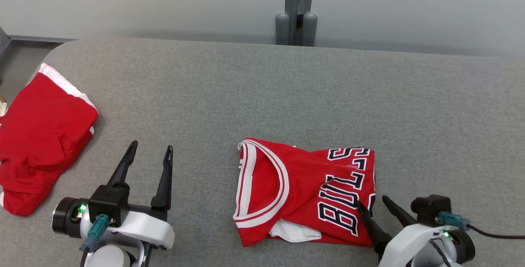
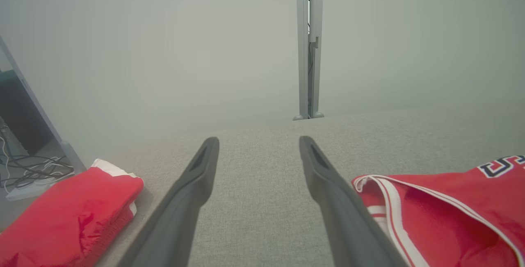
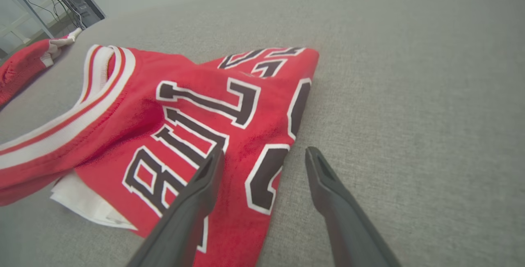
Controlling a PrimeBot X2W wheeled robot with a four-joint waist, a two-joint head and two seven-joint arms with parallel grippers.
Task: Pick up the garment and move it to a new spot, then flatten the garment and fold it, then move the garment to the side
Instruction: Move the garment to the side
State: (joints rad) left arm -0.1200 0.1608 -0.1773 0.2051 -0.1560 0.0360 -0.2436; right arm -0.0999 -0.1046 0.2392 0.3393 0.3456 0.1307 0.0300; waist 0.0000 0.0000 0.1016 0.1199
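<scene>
A folded red jersey (image 1: 303, 193) with white trim and dark lettering lies on the grey table (image 1: 262, 94), near its front edge, right of centre. My right gripper (image 1: 371, 201) stands open at the garment's right edge, one finger over the cloth and the other over bare table; the right wrist view shows the jersey (image 3: 184, 115) ahead of the right gripper (image 3: 262, 156) with nothing between the fingers. My left gripper (image 1: 151, 149) is open over bare table, left of the jersey (image 2: 443, 209). In the left wrist view the left gripper (image 2: 258, 142) holds nothing.
A second red garment (image 1: 39, 135) with white trim lies bunched at the table's left edge, also seen as a red bundle (image 2: 69, 213) in the left wrist view. A grey post (image 1: 297, 8) stands behind the table's far edge. Cables (image 2: 33, 172) lie on the floor at left.
</scene>
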